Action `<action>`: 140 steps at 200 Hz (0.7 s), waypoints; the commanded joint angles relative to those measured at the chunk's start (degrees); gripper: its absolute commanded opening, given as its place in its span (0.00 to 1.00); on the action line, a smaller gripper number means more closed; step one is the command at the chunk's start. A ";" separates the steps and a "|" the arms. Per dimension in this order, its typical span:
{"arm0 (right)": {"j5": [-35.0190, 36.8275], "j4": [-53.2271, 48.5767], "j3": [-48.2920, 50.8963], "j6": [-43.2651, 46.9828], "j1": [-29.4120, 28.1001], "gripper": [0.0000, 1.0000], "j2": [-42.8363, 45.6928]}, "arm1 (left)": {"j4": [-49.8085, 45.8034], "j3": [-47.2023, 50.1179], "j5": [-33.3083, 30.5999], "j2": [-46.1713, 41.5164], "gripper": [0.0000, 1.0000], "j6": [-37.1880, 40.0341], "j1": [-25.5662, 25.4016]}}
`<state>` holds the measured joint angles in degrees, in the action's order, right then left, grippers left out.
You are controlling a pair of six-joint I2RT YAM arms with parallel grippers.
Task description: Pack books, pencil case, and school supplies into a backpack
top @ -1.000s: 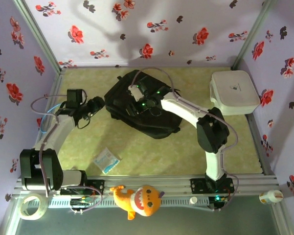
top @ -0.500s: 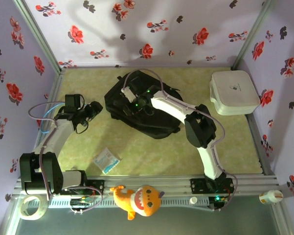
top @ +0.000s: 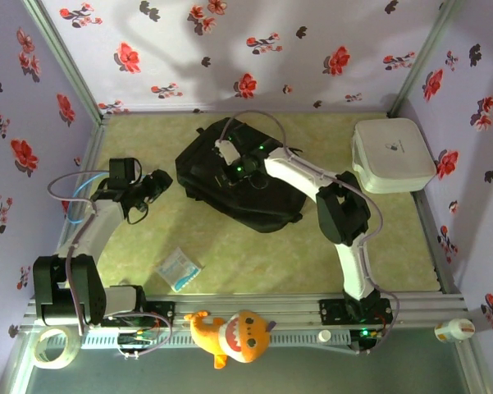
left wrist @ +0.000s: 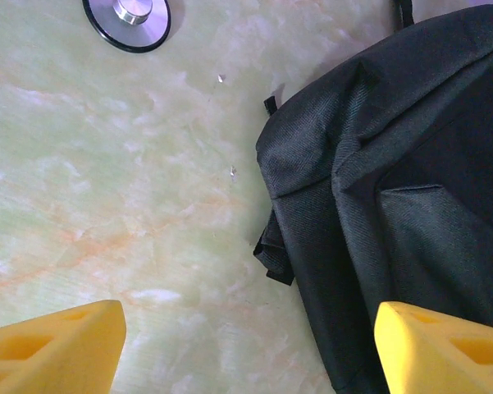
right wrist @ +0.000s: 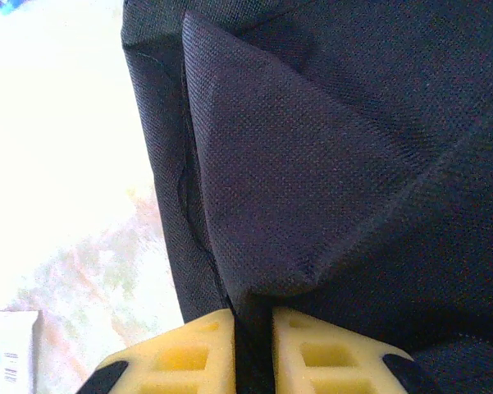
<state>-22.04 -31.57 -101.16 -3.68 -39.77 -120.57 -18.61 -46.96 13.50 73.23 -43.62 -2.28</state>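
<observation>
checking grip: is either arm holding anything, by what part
The right gripper pinches a fold of backpack fabric between its jaws; the left gripper is open, holding nothing.

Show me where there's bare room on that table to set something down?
Bare: between backpack, packet and right arm; also between box and near rail. Crowded: around the backpack's left, near the left gripper and right gripper.
</observation>
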 commanded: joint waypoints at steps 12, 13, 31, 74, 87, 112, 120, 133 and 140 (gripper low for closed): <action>-1.69 3.09 1.32 -3.08 1.61 0.16 2.47 | 0.65 -0.83 0.28 0.75 0.80 -0.86 0.35; -1.69 3.09 1.28 -3.13 1.62 0.17 2.46 | 0.62 -0.84 0.25 0.76 0.80 -0.90 0.35; -1.69 3.23 1.39 -3.26 1.97 0.20 2.30 | 0.69 -0.86 0.47 0.73 0.80 -0.90 0.35; -2.43 3.62 1.94 -3.52 2.86 0.24 2.35 | 0.70 -1.03 0.83 1.01 0.80 -0.90 0.35; -2.17 3.42 1.94 -3.52 2.94 0.23 2.16 | 0.76 -1.13 0.92 1.12 0.80 -0.94 0.35; -2.13 3.32 2.19 -3.51 3.12 0.21 2.14 | 0.83 -1.29 1.09 1.26 0.81 -0.94 0.35; -2.13 3.40 2.32 -3.48 3.20 0.21 2.25 | 0.85 -1.37 1.17 1.21 0.81 -0.93 0.36; -2.23 3.59 2.79 -3.44 3.34 0.22 2.48 | 0.85 -1.39 1.27 1.24 0.81 -0.92 0.36; -2.14 3.71 2.95 -3.44 3.45 0.23 2.66 | 0.85 -1.47 1.27 1.30 0.81 -0.91 0.35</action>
<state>-25.61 -28.75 -99.22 -6.61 -38.06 -120.31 -18.39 -46.98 14.04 73.97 -43.88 -2.28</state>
